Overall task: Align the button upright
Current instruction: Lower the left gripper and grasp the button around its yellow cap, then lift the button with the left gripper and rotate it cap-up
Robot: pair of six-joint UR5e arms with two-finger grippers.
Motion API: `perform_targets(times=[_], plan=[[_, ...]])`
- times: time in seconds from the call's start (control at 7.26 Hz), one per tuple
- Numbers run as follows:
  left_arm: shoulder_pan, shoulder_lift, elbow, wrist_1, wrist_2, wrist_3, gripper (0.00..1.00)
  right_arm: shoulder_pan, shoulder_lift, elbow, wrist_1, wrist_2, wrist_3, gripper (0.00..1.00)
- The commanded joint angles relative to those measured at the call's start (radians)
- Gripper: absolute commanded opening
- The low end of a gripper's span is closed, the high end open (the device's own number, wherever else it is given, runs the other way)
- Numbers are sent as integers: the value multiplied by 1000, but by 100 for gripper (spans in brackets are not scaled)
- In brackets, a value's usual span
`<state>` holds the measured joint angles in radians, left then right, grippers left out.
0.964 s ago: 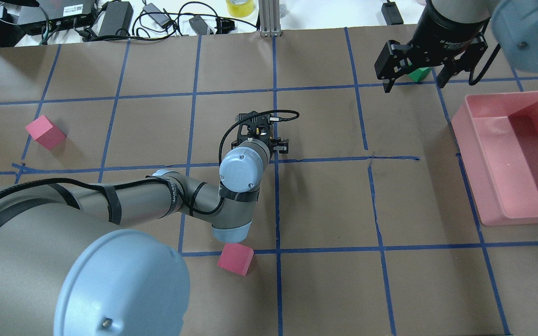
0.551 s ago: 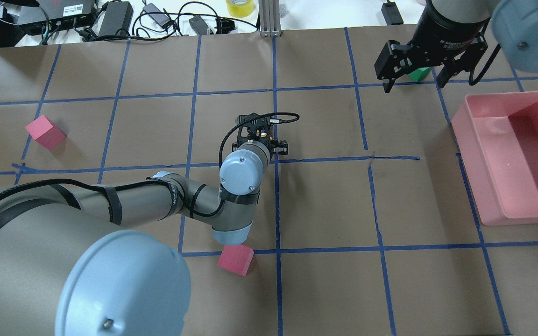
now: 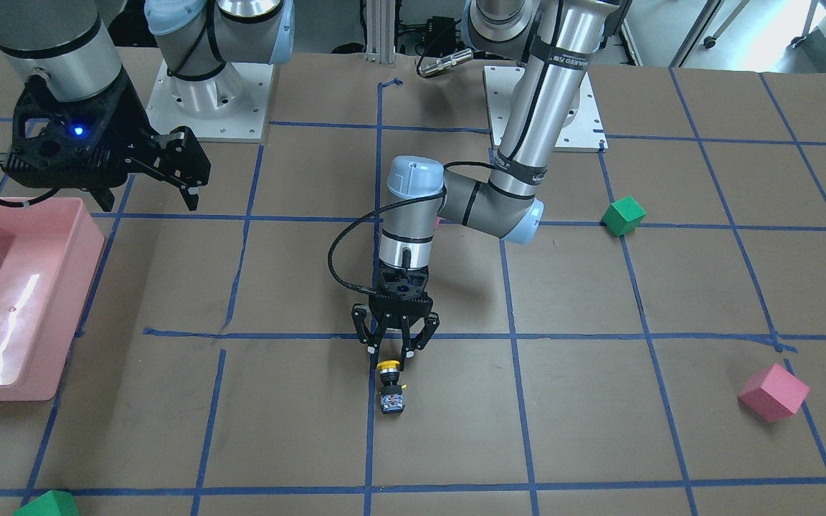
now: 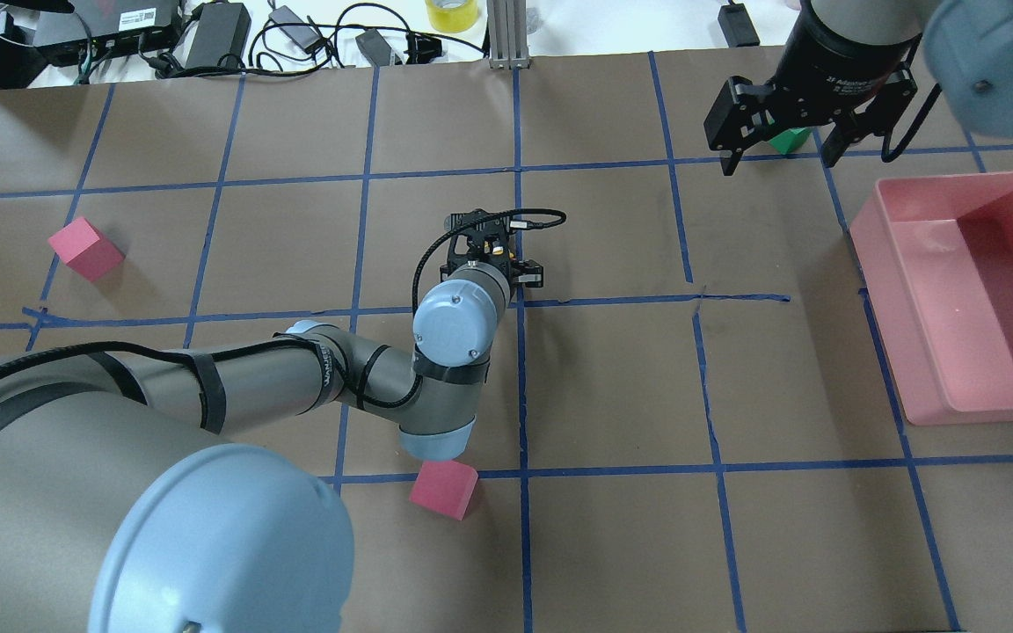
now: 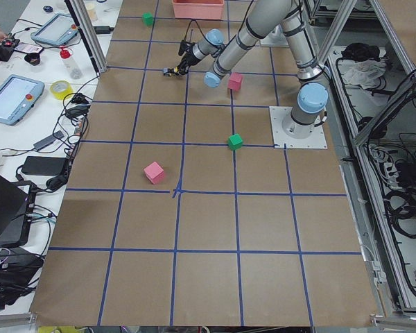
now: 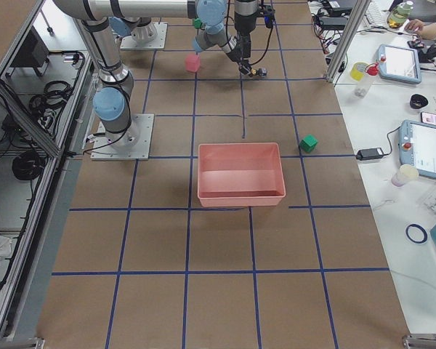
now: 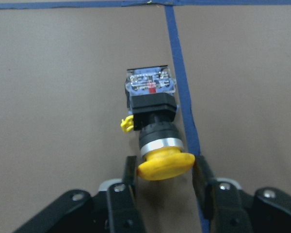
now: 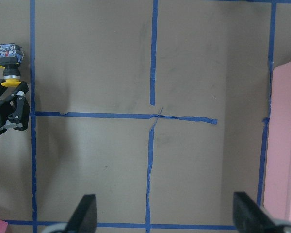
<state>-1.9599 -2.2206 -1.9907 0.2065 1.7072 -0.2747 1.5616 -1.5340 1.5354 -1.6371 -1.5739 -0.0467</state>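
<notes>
The bench point(image 4: 612, 378) is covered in brown paper, divided into squares by blue tape lines point(image 3: 515, 401). Beyond its far edge, seen from overhead, a white surface carries tangled cables, power bricks point(image 4: 218, 33) and a roll of yellow tape point(image 4: 452, 13). The side views show handheld screens point(image 5: 12, 97) on a white table alongside. A pink bin point(image 6: 241, 198) sits on the robot's right. Two pink cubes point(image 4: 84, 249) point(image 4: 443, 488) and two green cubes point(image 3: 623, 215) point(image 3: 47, 504) are scattered well apart.

The button point(image 7: 153, 121) lies on its side near the middle of the bench, not upright. Its long axis runs parallel to a tape line just beside it. The yellow cap point(image 7: 165, 165) points towards the robot's base, the grey-white contact block point(image 7: 150, 82) away from it.

The left jaws are lowered over the cap end and stand apart, one finger point(image 7: 130, 174) on each side of the cap and close against it; whether they press it I cannot tell. The right jaws hang spread wide and empty above the bench near the bin.

Against the overhead view a second ago almost nothing differs: the left arm has shifted only slightly, its big shoulder joint a little lower in view, while the cubes, bin and right arm have stayed put
</notes>
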Motion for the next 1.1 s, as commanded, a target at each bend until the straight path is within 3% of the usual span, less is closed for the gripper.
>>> perform_targets(times=[0.0,0.41,0.83,0.96], plan=[[-1,22,9,-7,-4,3,8,-1,0,0,-1,0,1,100],[-7,146,88,-326,-6,0,5,0,0,-1,-3,0,4,100],[4,246,315,-884,-52,5,1,0,0,-1,-4,0,4,100],[7,265,347,-1007,-93,3,1,-1,0,-1,-4,0,4,100]])
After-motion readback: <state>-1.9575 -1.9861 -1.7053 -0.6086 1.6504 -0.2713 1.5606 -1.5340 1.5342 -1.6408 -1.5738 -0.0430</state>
